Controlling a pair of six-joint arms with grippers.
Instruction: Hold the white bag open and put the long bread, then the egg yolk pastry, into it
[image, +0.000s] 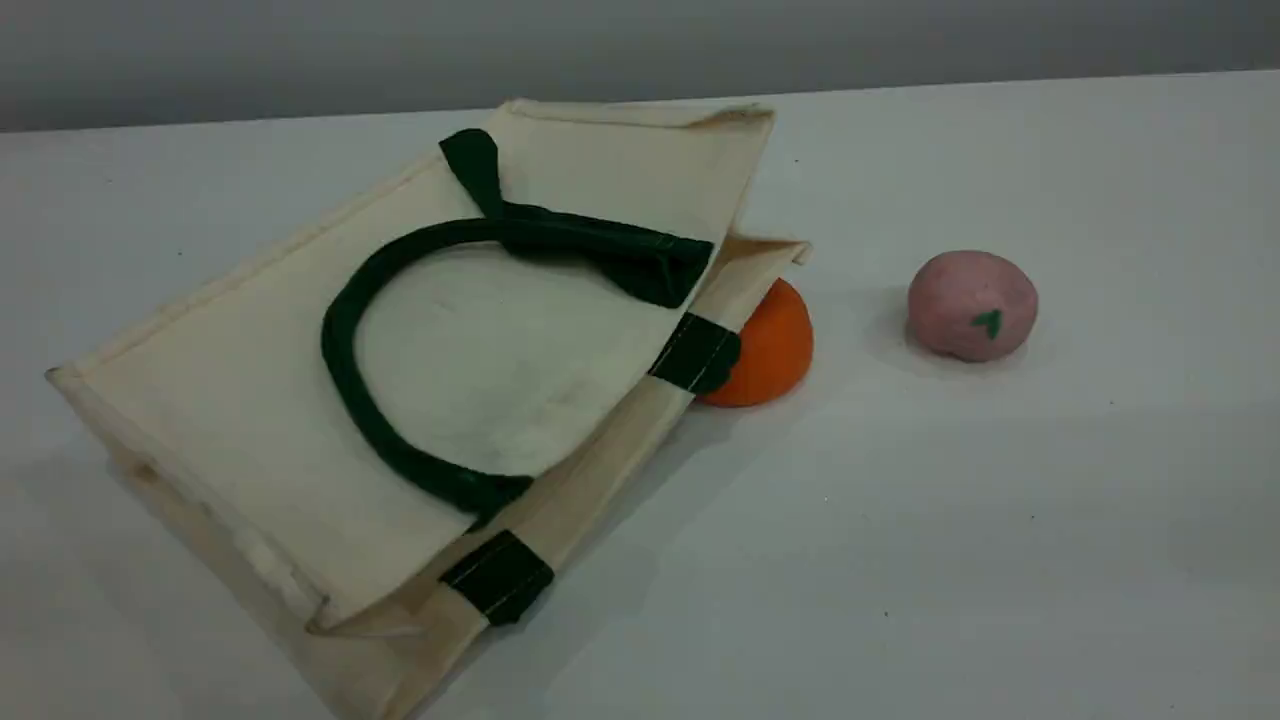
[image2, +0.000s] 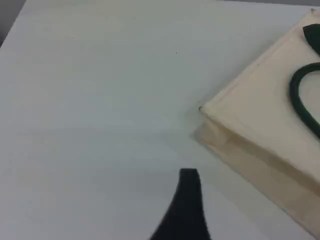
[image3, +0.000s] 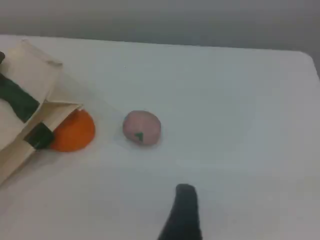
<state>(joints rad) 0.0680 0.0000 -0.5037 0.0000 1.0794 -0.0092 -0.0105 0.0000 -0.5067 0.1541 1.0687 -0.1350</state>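
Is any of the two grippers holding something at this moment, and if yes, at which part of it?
Nothing is held. Both grippers are open above the bare table, clear of the white bag.

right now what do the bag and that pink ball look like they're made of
The white bag looks like cream woven canvas with a matte finish: stitched seams, creased edges, and dark green fabric strap handles. The pink ball looks like a soft moulded dough or clay, matte and slightly uneven on the surface, with a small green leaf mark; whether it is foam, clay or real food cannot be told.
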